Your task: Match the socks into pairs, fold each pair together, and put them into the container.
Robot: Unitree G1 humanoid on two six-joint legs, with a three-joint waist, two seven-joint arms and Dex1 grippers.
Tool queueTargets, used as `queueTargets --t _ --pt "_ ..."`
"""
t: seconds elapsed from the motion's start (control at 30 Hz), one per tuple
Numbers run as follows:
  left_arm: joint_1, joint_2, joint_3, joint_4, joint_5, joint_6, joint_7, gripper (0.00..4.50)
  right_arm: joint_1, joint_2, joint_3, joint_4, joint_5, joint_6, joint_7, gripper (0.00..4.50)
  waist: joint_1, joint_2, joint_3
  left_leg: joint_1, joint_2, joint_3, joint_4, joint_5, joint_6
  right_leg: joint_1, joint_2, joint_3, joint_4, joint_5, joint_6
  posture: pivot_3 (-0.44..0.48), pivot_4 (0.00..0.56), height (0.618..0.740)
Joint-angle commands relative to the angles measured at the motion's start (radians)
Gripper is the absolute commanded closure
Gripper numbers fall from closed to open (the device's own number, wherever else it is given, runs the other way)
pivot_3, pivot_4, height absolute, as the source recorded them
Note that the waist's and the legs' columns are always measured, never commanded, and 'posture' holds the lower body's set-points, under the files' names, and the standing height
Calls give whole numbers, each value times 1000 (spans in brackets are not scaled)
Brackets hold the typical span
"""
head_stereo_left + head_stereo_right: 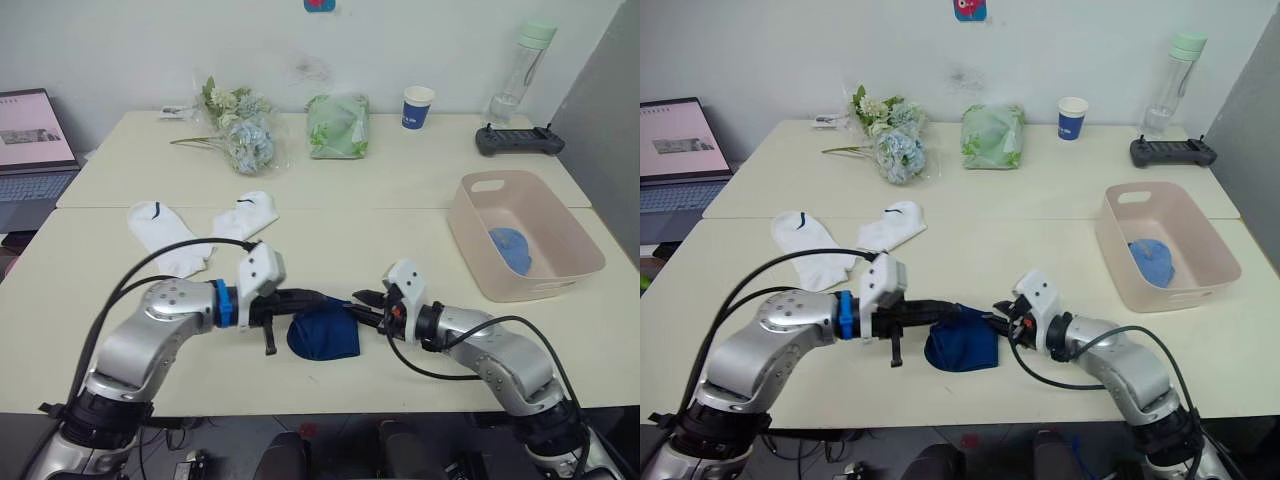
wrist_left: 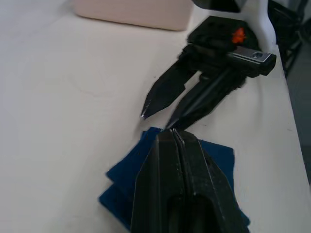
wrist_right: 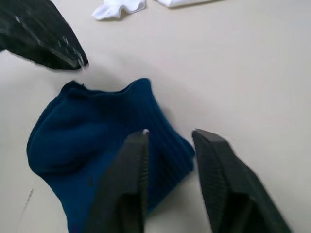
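Observation:
A folded navy pair of socks lies near the table's front edge, between my two arms. My left gripper is shut just above its far edge with nothing seen between the fingers. My right gripper faces it tip to tip and is open, its fingers hovering over the navy socks' right corner. Two white socks lie flat at the left. The pale pink container stands at the right with a folded light blue pair inside.
Along the back of the table are a bunch of flowers, a green bag, a blue-and-white paper cup, a bottle and a black controller. A laptop sits at the far left.

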Motion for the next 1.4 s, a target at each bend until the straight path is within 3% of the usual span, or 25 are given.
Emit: queueTargets --t 0.03,0.07,0.3,0.43,0.53,0.77,1.07,1.27,1.4 --pt "-28 16 -74 65 109 -116 -26 4500 -20 12 33 10 -58 -64 22 4310 2 0 0 0 0 0 0 0 0 0 0 0 0 0 0 0 150 740" --pt "-35 13 -93 98 137 -133 -26 4500 -21 15 46 23 -80 -72 20 4475 2 0 0 0 0 0 0 0 0 0 0 0 0 0 0 0 150 740" --pt "18 64 -150 211 253 -202 -43 4500 -26 45 55 79 -162 -67 -11 4475 0 0 0 0 0 0 0 0 0 0 1 0 0 0 0 0 150 740" --pt "57 83 -108 181 216 -183 -56 4500 -25 67 -3 82 -168 -73 -38 4475 0 0 0 1 0 0 0 0 0 0 0 0 1 0 0 0 150 740" --pt "65 80 -30 123 124 -132 -61 4500 -11 28 -33 23 -127 -94 39 4475 0 0 0 1 0 0 0 0 0 1 0 0 1 0 0 0 150 740" --pt "-65 6 12 -6 -23 74 -6 4500 -39 -36 4 -25 -99 -94 193 4475 3 0 1 0 0 -1 1 0 0 1 0 -2 1 0 0 0 150 740" --pt "-53 -4 -131 180 147 -56 -14 4500 -51 -63 140 26 -206 -120 262 4475 1 0 1 0 0 -1 1 0 0 0 1 -1 1 0 0 0 150 740" --pt "-22 19 -163 233 220 -142 -38 4500 44 -146 117 -18 -203 -141 315 4475 4 0 1 0 -1 -1 1 0 0 1 0 -1 0 0 0 0 150 740" --pt "-8 13 -128 197 178 -158 -55 4500 115 -185 72 -95 -162 -120 319 4475 4 -1 1 1 -1 -1 1 0 0 2 -1 -1 -1 0 0 0 150 740"
